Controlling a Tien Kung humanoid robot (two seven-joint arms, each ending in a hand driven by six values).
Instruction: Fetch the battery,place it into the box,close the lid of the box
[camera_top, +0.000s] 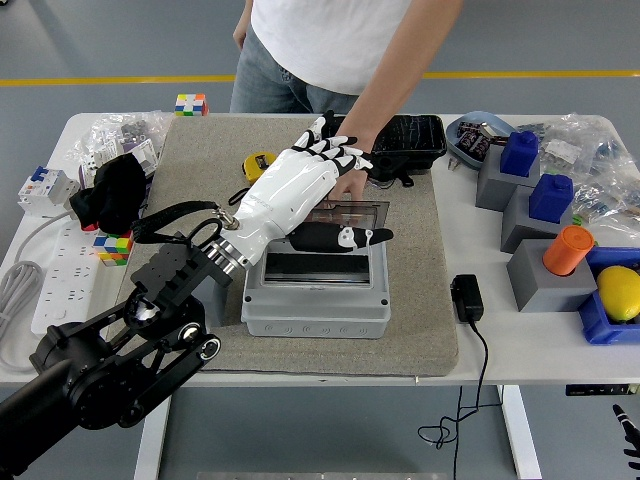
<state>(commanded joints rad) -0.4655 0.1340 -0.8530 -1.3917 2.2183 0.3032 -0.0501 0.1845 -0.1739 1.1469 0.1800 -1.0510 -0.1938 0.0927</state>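
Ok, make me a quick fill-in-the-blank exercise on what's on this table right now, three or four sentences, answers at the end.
1. The grey box sits on a ____ mat.
2. The left robot hand hovers over the box with its fingers ____ and holding nothing.
3. The person's hand reaches in from the ____ side of the table.
4. The cylinder standing on a grey block at the right is ____.

Missing words: beige; open; far; orange
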